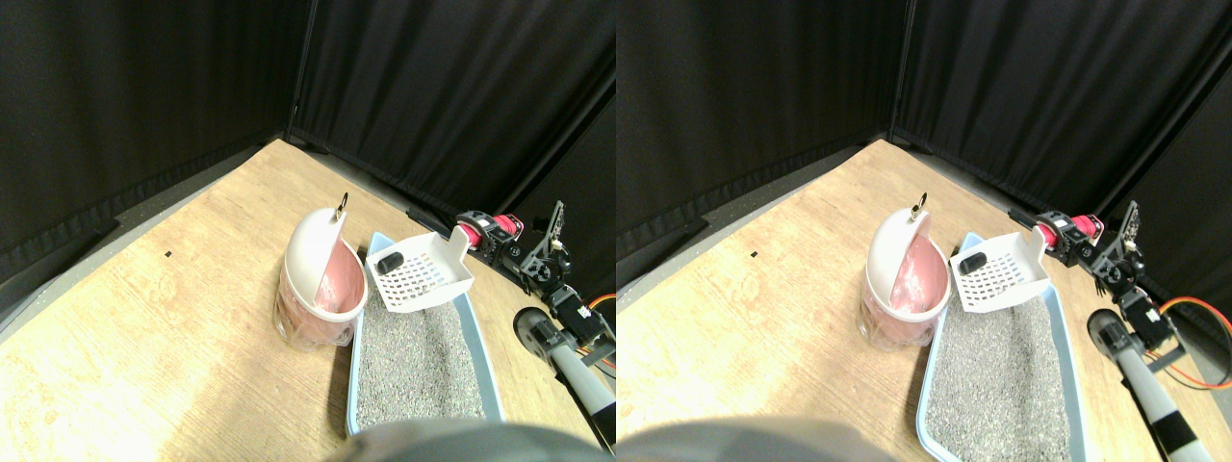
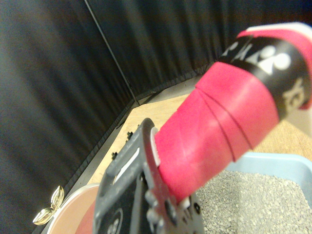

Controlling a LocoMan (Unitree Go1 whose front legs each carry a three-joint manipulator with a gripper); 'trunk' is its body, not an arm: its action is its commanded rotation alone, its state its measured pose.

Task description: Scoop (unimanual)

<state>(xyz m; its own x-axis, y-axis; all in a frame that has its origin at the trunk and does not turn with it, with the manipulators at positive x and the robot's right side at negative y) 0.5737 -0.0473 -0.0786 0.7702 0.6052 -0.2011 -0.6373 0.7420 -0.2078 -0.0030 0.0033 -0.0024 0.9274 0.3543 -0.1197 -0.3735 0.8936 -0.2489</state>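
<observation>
A white slotted scoop [image 1: 421, 272] hangs tilted above the far end of the light blue litter tray [image 1: 486, 364], close to the bin. A small dark lump [image 1: 389, 261] lies in the scoop. Its red-wrapped handle [image 1: 474, 232] runs back into my right gripper [image 1: 494, 236], which is shut on it. In the wrist view the red handle [image 2: 214, 129] fills the middle beside the dark jaw, with grey litter [image 2: 253, 204] below. A pink bin [image 1: 318, 289] with a white swing lid [image 1: 313, 252] stands just left of the tray, its mouth open toward the scoop.
Grey litter [image 1: 414, 361] fills the tray. The wooden floor [image 1: 154, 318] spreads to the left. Black curtains [image 1: 144, 87] close off the back and left. The manipulator's arm [image 1: 568, 346] and its cables lie right of the tray.
</observation>
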